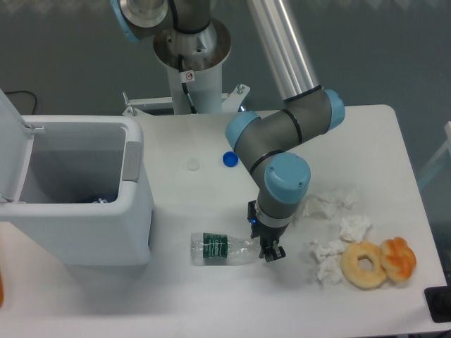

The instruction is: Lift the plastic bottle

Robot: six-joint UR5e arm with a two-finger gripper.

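Note:
The plastic bottle [220, 248] lies on its side on the white table, clear and crinkled, with a dark green label band; its neck points right. My gripper [270, 251] hangs from the arm's wrist just right of the bottle's neck end, close to the table surface. Its dark fingers are small in this view and I cannot tell how far apart they stand. It looks empty; the bottle rests on the table.
A white open bin [77, 190] stands at the left. A small blue cap [230, 159] and a white disc [192, 165] lie behind the bottle. Crumpled tissues [338, 225], a bagel [364, 265] and an orange pastry [398, 258] lie at the right.

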